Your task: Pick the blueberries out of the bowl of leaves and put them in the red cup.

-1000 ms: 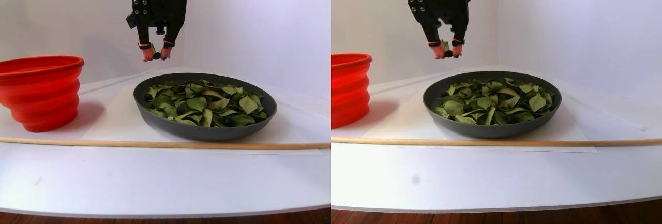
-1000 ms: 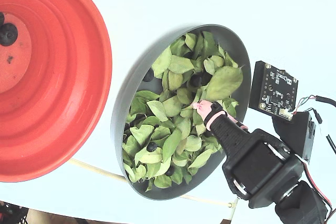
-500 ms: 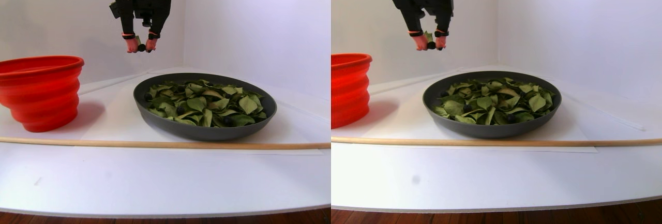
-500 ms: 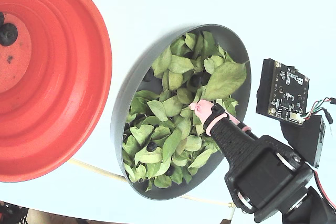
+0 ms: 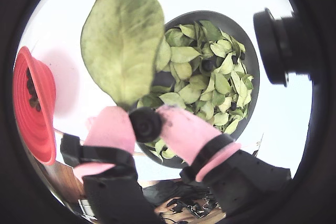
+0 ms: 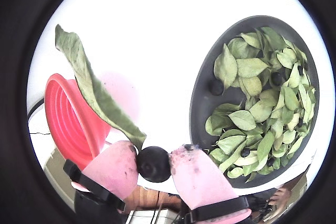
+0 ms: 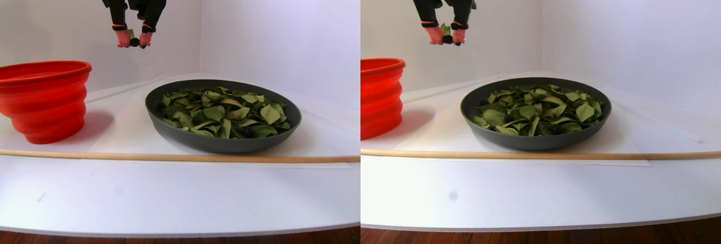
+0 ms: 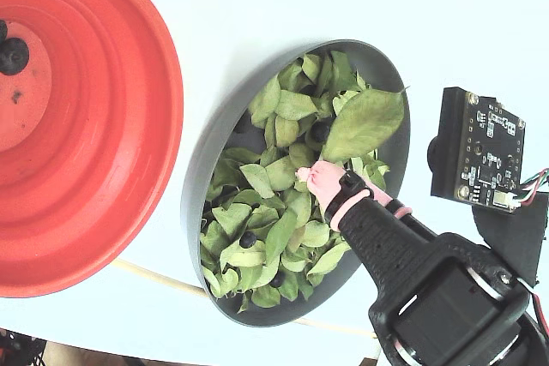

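Note:
My gripper (image 7: 133, 42) hangs high above the table, between the red cup (image 7: 45, 97) and the dark grey bowl (image 7: 222, 142). It is shut on a blueberry (image 6: 153, 163) pinched between its pink fingertips (image 6: 113, 169). A large green leaf (image 5: 123, 35) is caught at the berry and sticks out from the grip. The bowl's rim (image 8: 199, 177) encloses many green leaves (image 8: 283, 173) with a few blueberries (image 8: 248, 238) among them. Inside the red cup (image 8: 111, 126) a dark berry (image 8: 13, 56) lies on the red bottom.
A thin wooden rod (image 7: 169, 156) lies across the table in front of the bowl and cup. White walls close in behind. A small circuit board (image 8: 480, 160) rides on the arm beside the bowl's rim.
The gripper has risen and moved left towards the red cup in the stereo view, carrying the blueberry and the stuck leaf away from above the bowl.

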`<action>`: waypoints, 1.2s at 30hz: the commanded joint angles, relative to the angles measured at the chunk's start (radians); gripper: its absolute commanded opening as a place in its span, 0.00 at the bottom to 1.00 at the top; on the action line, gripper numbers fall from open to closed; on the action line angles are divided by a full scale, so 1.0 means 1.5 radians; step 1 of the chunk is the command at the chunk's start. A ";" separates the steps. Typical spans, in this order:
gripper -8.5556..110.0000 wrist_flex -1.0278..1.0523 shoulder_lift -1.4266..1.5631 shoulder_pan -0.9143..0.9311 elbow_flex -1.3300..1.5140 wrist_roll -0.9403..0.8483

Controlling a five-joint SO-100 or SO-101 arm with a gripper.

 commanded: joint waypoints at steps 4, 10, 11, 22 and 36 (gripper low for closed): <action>0.15 0.015 0.073 -0.044 -0.009 0.021; 0.15 0.019 0.075 -0.075 -0.004 0.042; 0.15 0.019 0.075 -0.080 -0.003 0.046; 0.15 0.020 0.070 -0.134 0.010 0.083; 0.15 0.004 0.030 -0.192 0.012 0.125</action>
